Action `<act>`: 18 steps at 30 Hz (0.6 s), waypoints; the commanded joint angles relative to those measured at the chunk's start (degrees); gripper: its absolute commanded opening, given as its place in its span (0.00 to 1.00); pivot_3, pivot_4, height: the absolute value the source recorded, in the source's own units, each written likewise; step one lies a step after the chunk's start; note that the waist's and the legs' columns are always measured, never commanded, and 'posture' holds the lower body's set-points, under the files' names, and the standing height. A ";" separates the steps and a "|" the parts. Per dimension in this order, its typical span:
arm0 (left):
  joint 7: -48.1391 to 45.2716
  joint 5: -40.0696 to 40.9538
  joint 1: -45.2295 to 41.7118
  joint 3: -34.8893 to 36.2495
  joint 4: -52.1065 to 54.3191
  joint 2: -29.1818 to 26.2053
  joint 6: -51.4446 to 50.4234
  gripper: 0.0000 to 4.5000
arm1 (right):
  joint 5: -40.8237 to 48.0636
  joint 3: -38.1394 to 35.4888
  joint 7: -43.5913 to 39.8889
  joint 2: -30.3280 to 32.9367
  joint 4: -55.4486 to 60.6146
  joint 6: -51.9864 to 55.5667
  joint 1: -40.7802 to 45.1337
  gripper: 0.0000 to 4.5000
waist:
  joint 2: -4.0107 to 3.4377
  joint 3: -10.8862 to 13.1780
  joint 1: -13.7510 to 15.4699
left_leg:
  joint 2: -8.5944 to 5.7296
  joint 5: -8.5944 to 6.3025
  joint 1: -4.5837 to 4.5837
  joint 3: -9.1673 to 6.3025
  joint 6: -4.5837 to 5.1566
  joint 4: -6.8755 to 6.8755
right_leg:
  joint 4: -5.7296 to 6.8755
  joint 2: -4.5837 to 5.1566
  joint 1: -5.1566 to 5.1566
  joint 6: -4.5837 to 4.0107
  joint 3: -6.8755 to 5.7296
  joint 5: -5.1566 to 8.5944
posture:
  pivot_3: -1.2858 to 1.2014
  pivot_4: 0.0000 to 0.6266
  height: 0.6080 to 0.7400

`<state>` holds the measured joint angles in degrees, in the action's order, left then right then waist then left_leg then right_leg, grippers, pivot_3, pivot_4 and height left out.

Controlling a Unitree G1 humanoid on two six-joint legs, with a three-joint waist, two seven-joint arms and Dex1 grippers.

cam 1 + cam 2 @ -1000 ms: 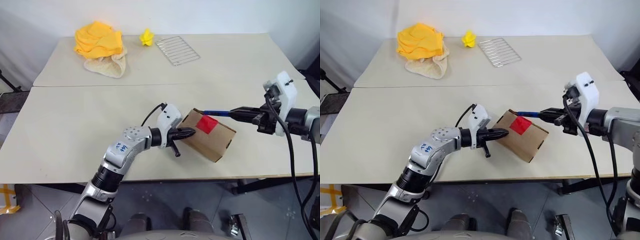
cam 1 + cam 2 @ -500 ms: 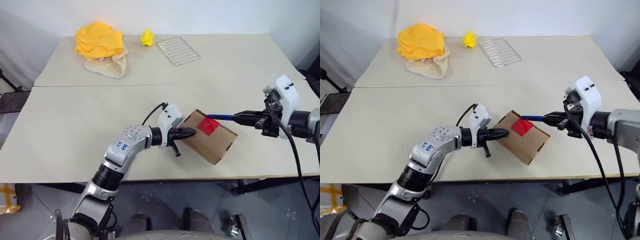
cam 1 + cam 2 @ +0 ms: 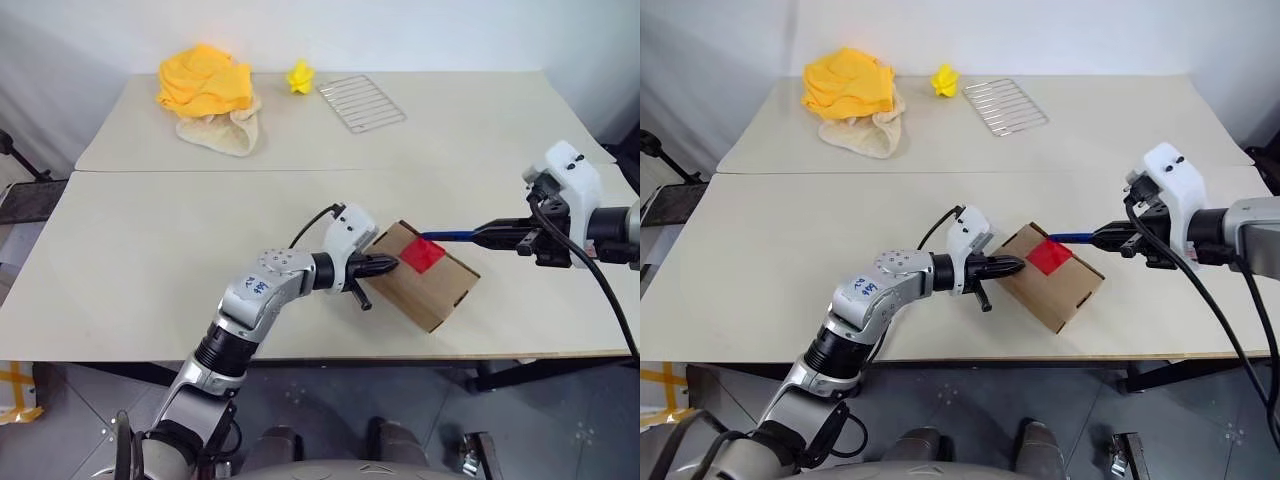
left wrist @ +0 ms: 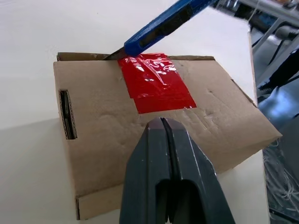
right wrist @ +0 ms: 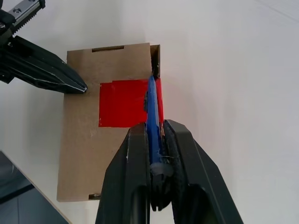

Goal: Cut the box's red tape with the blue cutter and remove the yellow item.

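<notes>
- As you read across the table [image 3: 150,250] from its left side, you first meet the left gripper [image 3: 392,265], its jaws clenched together with nothing between them, their tips pressed against the near-left side of the box [image 3: 440,295], bracing it.
- The box lies near the table's front edge, just right of centre, turned at an angle, its long axis running from the left gripper's side away toward the front right.
- The red tape [image 4: 156,81] sits on the upper face, toward the far edge, just past the left gripper's tips.
- The blue cutter [image 3: 452,237] comes in from the right, its long axis nearly level and pointing left; the dark tip meets the far edge of the box at the corner of the red tape.
- The right gripper [image 3: 500,236], jaws clamped on the blue cutter's rear end, stands well to the right of the box.
- The relation you should judge next: the blade lies at the tape's far edge, so the cut would have to run from that edge across the patch, toward the left gripper's tips, which lie just beyond it.
- A yellow cloth and a small yellow object lie on the far side of the table; the yellow item to remove is presumably inside the closed box.
</notes>
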<state>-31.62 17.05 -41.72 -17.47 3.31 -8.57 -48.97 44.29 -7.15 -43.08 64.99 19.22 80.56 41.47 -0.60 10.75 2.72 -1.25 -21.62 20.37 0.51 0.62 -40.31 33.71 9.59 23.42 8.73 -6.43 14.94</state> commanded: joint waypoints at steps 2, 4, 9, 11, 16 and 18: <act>3.72 -1.86 0.27 -1.59 -1.55 1.53 -6.16 0.00 | 0.20 4.69 -2.23 0.92 -0.82 1.53 3.53 0.04 | 0.03 -0.02 0.01 | 0.00 0.00 -0.02 0.01 0.00 0.00 | -0.01 0.00 -0.03 0.00 0.02 -0.01 | 0.52 0.24 1.00; 4.29 -1.82 0.04 -1.51 -1.71 2.16 -7.08 0.00 | -0.31 6.47 -2.83 1.59 -1.43 1.85 4.41 0.04 | 0.03 -0.03 0.09 | 0.01 0.00 -0.03 0.00 0.00 0.00 | 0.00 0.00 -0.02 0.00 0.01 -0.01 | 0.52 0.24 1.00; 5.32 -1.83 -0.05 -1.44 -1.80 3.07 -8.48 0.00 | -0.73 8.92 -5.08 3.93 -1.83 2.25 5.03 0.04 | 0.15 -0.09 0.41 | 0.00 0.00 -0.02 -0.01 0.00 0.00 | -0.03 0.00 -0.04 0.00 0.00 -0.01 | 0.52 0.24 1.00; 6.15 -2.20 -0.28 -1.24 -2.61 3.48 -8.71 0.00 | -1.24 10.13 -5.93 5.09 -1.87 2.15 5.12 0.04 | 0.15 -0.10 0.46 | 0.00 0.00 -0.02 0.00 0.00 0.00 | -0.04 0.00 -0.05 0.00 0.00 -0.01 | 0.52 0.24 1.00; 7.57 -2.91 -0.83 -1.02 -4.36 3.91 -8.80 0.00 | -1.77 11.97 -8.39 7.60 -1.65 1.77 5.20 0.04 | 0.17 -0.10 0.52 | 0.00 0.00 -0.02 -0.01 0.00 0.00 | -0.06 0.00 -0.05 0.00 -0.01 -0.01 | 0.52 0.24 1.00; 8.02 -3.30 -1.08 -1.12 -5.13 3.93 -8.65 0.00 | -1.47 12.33 -9.85 8.90 -1.08 1.68 5.07 0.04 | 0.17 -0.11 0.55 | 0.00 0.00 -0.02 -0.01 0.00 0.00 | -0.06 0.00 -0.05 0.00 -0.01 -0.01 | 0.52 0.24 1.00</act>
<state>-25.67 16.40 -44.28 -17.36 1.78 -3.97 -55.40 41.65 4.29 -50.45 72.47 16.49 81.31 46.67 -0.43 10.64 3.27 -1.25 -21.62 20.35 0.50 0.62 -40.31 33.65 9.59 23.36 8.74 -6.44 14.93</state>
